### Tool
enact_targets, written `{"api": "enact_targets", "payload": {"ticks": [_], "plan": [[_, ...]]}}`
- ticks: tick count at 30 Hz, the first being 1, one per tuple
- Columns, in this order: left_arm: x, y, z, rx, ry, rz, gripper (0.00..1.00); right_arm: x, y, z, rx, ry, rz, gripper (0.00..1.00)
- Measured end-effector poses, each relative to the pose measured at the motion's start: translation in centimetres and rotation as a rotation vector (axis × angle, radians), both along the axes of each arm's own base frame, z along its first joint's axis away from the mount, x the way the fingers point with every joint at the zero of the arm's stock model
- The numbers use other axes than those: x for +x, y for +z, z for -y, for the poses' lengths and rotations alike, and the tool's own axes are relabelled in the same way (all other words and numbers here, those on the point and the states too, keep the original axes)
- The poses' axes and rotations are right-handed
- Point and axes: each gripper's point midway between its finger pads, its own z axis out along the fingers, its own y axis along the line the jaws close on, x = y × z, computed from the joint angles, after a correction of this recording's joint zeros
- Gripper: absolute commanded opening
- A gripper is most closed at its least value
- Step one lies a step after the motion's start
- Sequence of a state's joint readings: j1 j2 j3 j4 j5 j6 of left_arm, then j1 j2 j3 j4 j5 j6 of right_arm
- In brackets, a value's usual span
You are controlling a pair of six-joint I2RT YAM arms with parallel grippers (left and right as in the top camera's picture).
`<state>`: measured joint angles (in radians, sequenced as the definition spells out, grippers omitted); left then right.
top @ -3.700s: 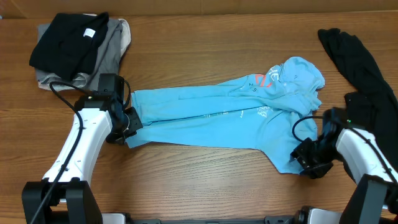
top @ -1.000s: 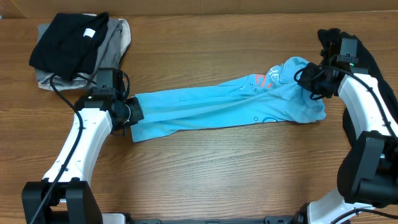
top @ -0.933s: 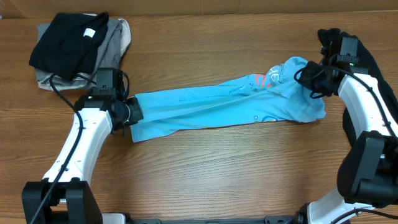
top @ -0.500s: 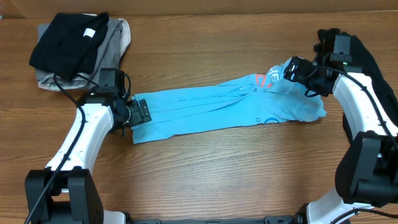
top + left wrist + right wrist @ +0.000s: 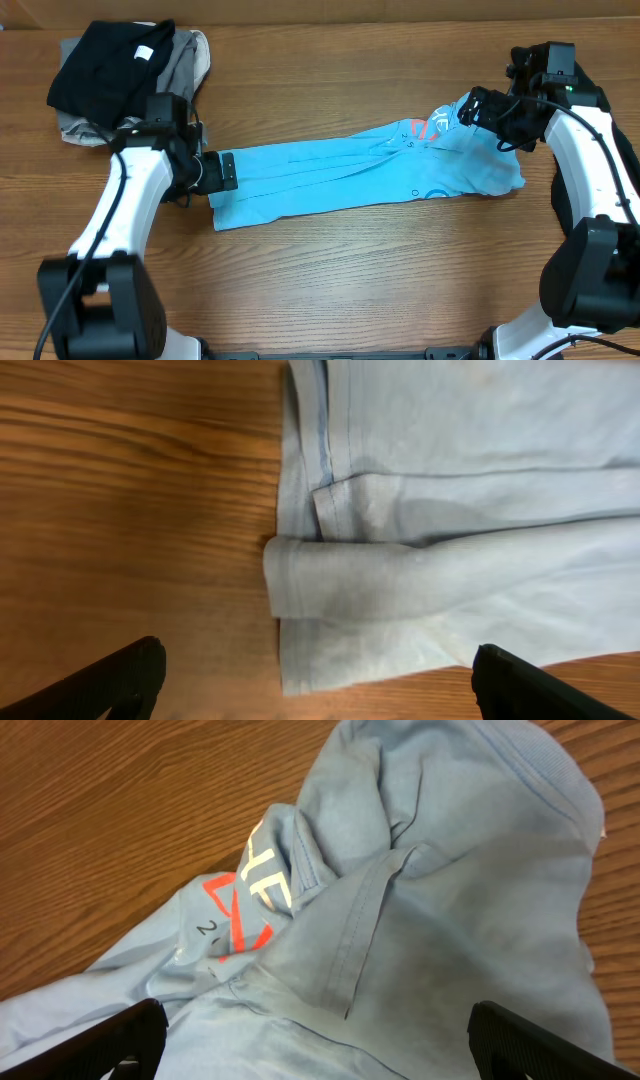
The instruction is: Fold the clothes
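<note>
The clothes in play are a light blue T-shirt lying as a long narrow band across the table, with its printed end at the right. My left gripper hangs open over the shirt's left hem, and nothing is between its fingers. In the left wrist view the folded hem lies flat just ahead of the left gripper. My right gripper is open above the crumpled collar end. The right wrist view shows the shirt with its white and red print under the open right gripper.
A black garment lies on a grey one at the back left corner. Another black garment is draped at the far right, behind my right arm. Bare wooden table runs along the front.
Both grippers were shut on the shirt's ends a second ago and have let go. They now stand open, slightly lifted. The shirt lies still.
</note>
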<state>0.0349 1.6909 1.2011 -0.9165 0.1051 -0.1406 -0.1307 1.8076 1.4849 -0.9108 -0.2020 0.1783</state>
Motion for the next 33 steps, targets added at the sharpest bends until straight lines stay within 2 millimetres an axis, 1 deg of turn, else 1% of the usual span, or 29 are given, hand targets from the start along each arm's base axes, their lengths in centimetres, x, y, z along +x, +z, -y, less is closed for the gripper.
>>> {"api": "enact_targets", "payload": {"ticks": [3, 5, 11, 14, 17, 19, 21, 23, 25, 27, 28, 33], "plan": [[0.1, -2.3, 0.1, -0.005, -0.037, -0.047, 1.0, -0.1, 0.0, -0.1, 0.003, 0.003, -0.002, 1.0], [0.3, -3.4, 0.3, -0.015, -0.051, -0.056, 1.0, -0.1, 0.0, -0.1, 0.003, 0.005, -0.004, 1.0], [1.3, -4.9, 1.1, -0.058, -0.102, -0.041, 1.0, -0.4, -0.2, -0.1, 0.005, 0.006, -0.018, 1.0], [1.5, -6.3, 1.4, -0.072, -0.111, -0.058, 0.98, -0.6, -0.2, -0.2, 0.006, 0.006, -0.027, 1.0], [2.4, -6.5, 1.8, -0.08, -0.121, -0.034, 0.92, -0.9, -0.3, -0.3, 0.012, 0.007, -0.04, 1.0], [2.9, -6.5, 2.0, -0.087, -0.132, -0.015, 0.85, -1.1, -0.4, -0.4, 0.02, 0.01, -0.048, 0.98], [3.5, -6.5, 2.3, -0.101, -0.142, 0.005, 0.75, -1.4, -0.4, -0.6, 0.029, 0.011, -0.059, 0.95], [4.2, -6.5, 2.7, -0.115, -0.154, 0.028, 0.52, -1.8, -0.6, -0.7, 0.034, 0.013, -0.075, 0.91], [4.6, -6.7, 3.0, -0.127, -0.158, 0.037, 0.34, -1.9, -0.6, -0.8, 0.038, 0.013, -0.083, 0.88], [4.6, -6.9, 3.4, -0.14, -0.169, 0.036, 0.1, -2.2, -0.7, -0.8, 0.042, 0.01, -0.096, 0.85], [4.6, -7.1, 3.6, -0.149, -0.17, 0.031, 0.04, -2.4, -0.7, -0.8, 0.043, 0.01, -0.103, 0.84], [4.3, -7.2, 4.5, -0.175, -0.183, 0.019, 0.04, -2.7, -0.8, -0.9, 0.045, 0.01, -0.118, 0.71]]}}
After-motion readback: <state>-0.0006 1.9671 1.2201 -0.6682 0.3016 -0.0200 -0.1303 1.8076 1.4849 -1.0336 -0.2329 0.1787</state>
